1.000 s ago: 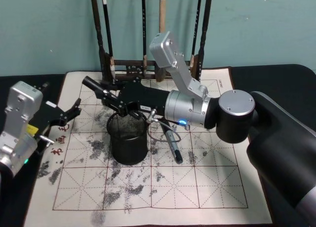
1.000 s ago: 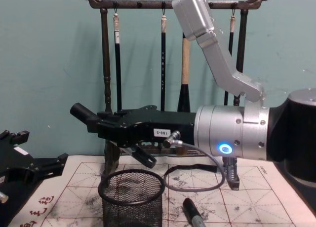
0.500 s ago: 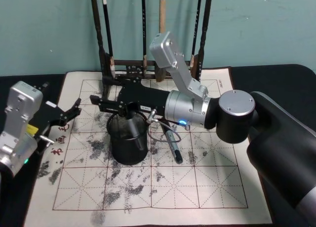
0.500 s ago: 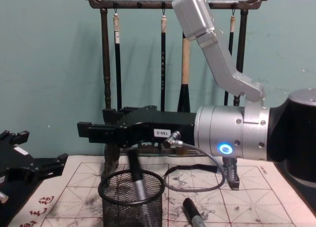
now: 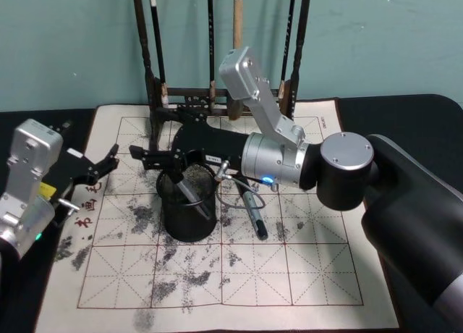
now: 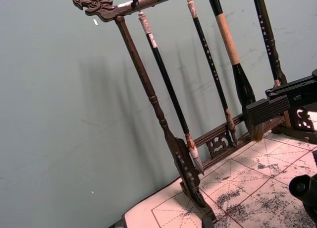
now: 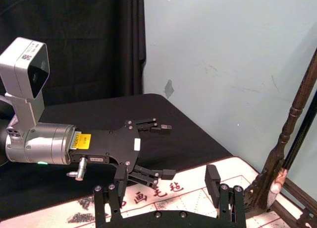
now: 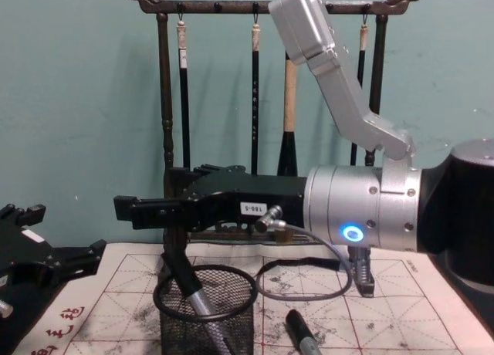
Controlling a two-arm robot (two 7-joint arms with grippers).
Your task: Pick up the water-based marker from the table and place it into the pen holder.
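The black wire-mesh pen holder (image 5: pixel 189 221) (image 8: pixel 241 318) stands on the ink-stained grid mat. The water-based marker (image 5: pixel 187 189) (image 8: pixel 203 308), grey-barrelled with a dark top, stands inside it, leaning with its top against the rim on my left. My right gripper (image 5: pixel 155 135) (image 8: pixel 154 199) hovers level just above the holder, open, with nothing between its fingers; its fingers (image 7: pixel 213 179) also show in the right wrist view. My left gripper (image 5: pixel 100 165) (image 7: pixel 159 151) is parked open at the mat's left edge.
A second dark marker (image 5: pixel 254 215) (image 8: pixel 302 336) lies on the mat just right of the holder, beside a grey cable loop (image 8: pixel 309 289). The tall wooden brush rack (image 5: pixel 217 94) (image 6: pixel 163 124) with hanging brushes stands close behind the holder. Black cloth surrounds the mat (image 5: pixel 289 275).
The right gripper opened and let go of the marker, which dropped into the pen holder and then tipped over to lean on the left rim. The left arm stayed still.
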